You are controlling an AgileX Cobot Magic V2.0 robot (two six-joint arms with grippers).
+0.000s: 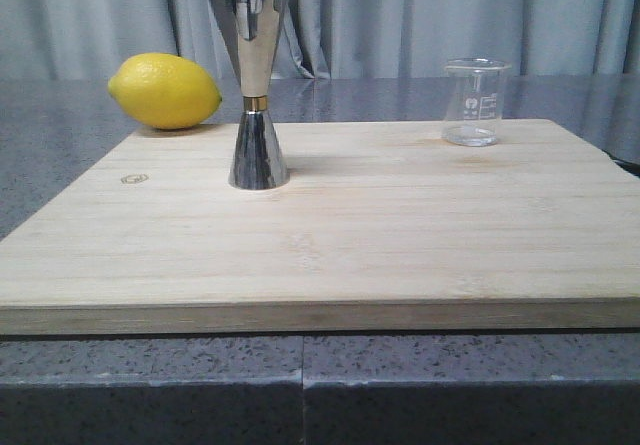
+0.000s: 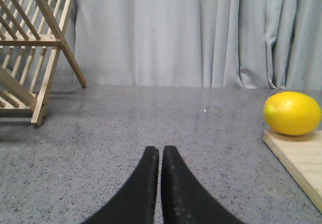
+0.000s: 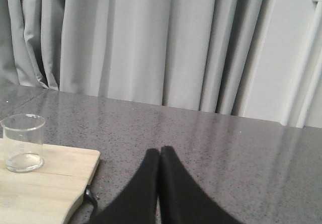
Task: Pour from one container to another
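Note:
A small clear glass beaker (image 1: 473, 102) with faint white marks stands upright at the back right of the wooden board (image 1: 330, 235); the right wrist view shows this beaker (image 3: 22, 142) too. A tall steel jigger (image 1: 255, 90) with a gold band at its waist stands upright at the board's back left. Neither arm shows in the front view. My left gripper (image 2: 160, 151) is shut and empty over the grey counter, left of the board. My right gripper (image 3: 160, 151) is shut and empty over the counter, right of the board.
A yellow lemon (image 1: 164, 90) rests at the board's back left corner, seen also as the lemon (image 2: 293, 113) in the left wrist view. A wooden dish rack (image 2: 30, 53) stands on the counter further left. Grey curtains hang behind. A dark handle (image 3: 88, 198) sits by the board's right edge.

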